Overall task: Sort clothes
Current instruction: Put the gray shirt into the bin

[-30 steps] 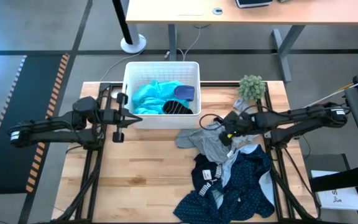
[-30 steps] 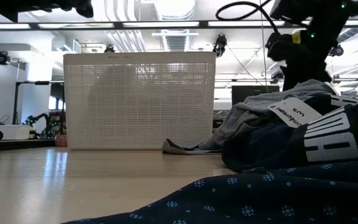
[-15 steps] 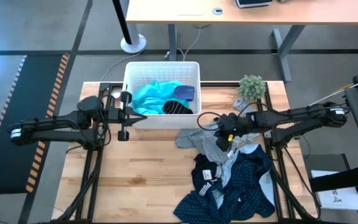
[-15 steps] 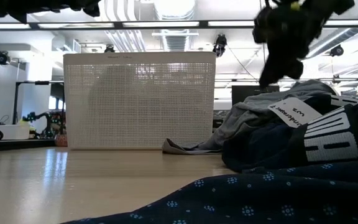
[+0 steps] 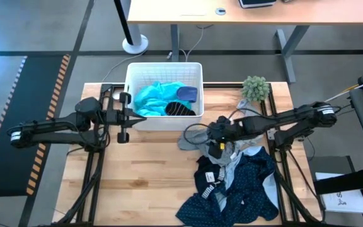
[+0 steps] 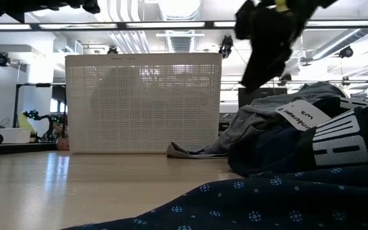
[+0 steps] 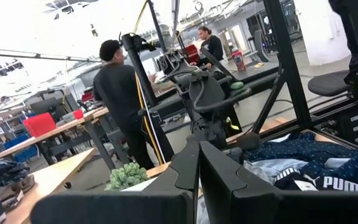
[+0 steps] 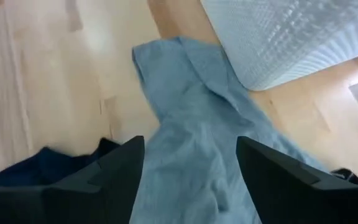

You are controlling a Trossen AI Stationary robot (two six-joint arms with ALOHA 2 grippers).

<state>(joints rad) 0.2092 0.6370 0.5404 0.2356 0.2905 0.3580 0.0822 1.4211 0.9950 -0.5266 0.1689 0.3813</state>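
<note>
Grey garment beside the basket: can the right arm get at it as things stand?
Probably yes. The right end effector hangs open directly above the grey garment, with nothing between them; the basket stands off to one side.

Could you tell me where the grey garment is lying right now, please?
In the high view the grey garment lies on the table just in front of the white basket, at the pile's near-basket edge, directly beneath the open right gripper.

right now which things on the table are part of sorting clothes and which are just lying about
Part of the job:
- grey garment
- navy dotted garment
- black garment with white stripes
- teal garment
- right gripper, open over the grey garment
- white basket

Just there:
- small green plant
</note>
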